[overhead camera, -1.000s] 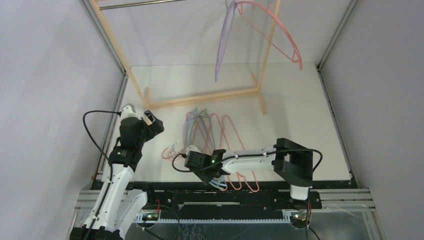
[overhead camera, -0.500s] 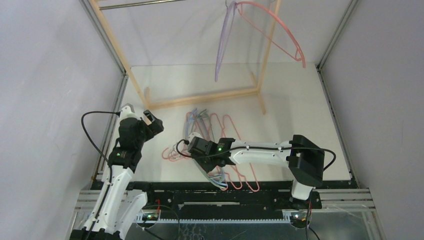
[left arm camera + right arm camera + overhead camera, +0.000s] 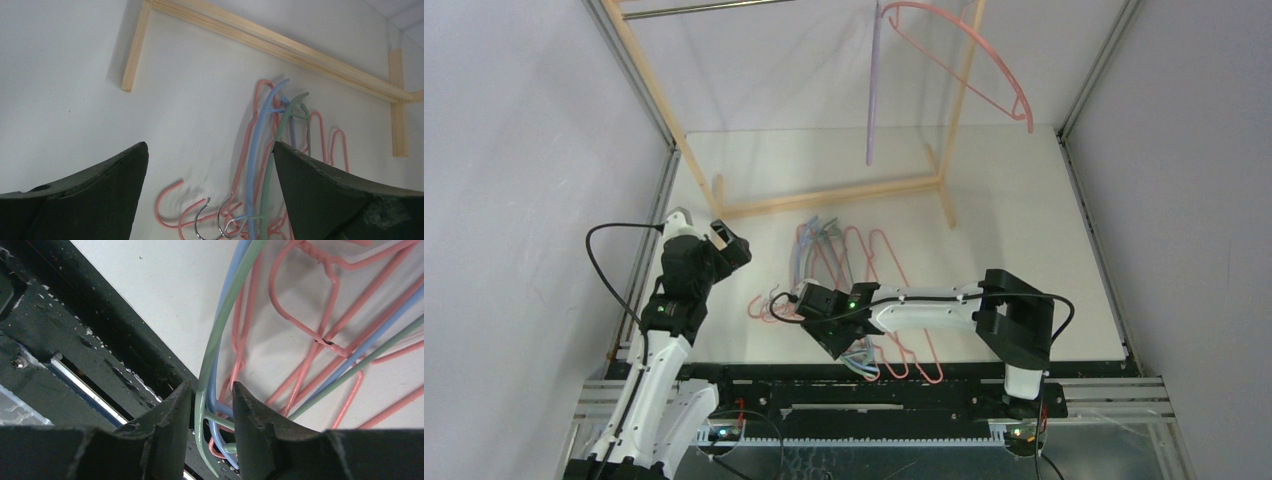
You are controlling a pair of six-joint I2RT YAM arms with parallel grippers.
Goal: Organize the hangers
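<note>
Right pincer (image 3: 211,388) closed to a narrow gap around the green and blue hangers (image 3: 216,340), not yet clamped on them. Pink hangers (image 3: 869,255) fanned out on the table (image 3: 1024,230) just ahead of that pincer, crossing that pair. Left pincer (image 3: 210,146) spread wide, holding nothing, with the pile ahead of it. Lift slowly and straight up to shed the pink wires. Steady the pile with the free pincer. Carry one hanger at a time to the rail (image 3: 714,8), far ahead and above.
</note>
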